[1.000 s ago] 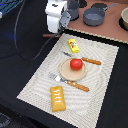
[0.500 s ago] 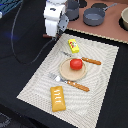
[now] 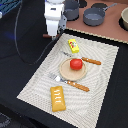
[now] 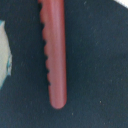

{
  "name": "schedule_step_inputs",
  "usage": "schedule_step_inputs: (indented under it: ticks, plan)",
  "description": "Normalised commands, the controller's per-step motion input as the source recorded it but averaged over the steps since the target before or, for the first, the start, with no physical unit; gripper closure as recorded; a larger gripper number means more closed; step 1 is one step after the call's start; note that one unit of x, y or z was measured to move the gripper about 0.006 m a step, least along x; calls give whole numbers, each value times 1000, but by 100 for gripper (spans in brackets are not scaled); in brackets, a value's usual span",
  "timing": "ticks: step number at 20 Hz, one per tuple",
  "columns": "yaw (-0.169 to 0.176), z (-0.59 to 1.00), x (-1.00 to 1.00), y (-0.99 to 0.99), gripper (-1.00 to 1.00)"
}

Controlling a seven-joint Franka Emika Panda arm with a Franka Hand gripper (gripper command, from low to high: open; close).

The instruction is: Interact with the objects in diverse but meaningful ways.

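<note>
The robot's body is visible in the exterior view. The wrist section of the arm (image 3: pixel 53 11) is a white, boxy housing with rounded edges and some grey shading on its faces. A thin black cable (image 3: pixel 22 30) makes a long loop from it. Screws or markings are too blurred to tell.

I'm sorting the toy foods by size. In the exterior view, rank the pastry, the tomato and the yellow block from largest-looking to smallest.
1. The pastry, clearly largest, though it also lies nearest the camera.
2. and 3. The tomato and the yellow block look about alike; I would not rank them.
</note>
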Motion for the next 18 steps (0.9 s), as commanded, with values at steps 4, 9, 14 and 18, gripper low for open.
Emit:
schedule_step_inputs:
  ticks: [4, 9, 14, 18]
  plan:
    - [81, -206, -161, -89, -100]
    - [7, -201, 137, -199, -100]
    - [7, -281, 37, -134, -100]
    - [12, -298, 0, -47, -100]
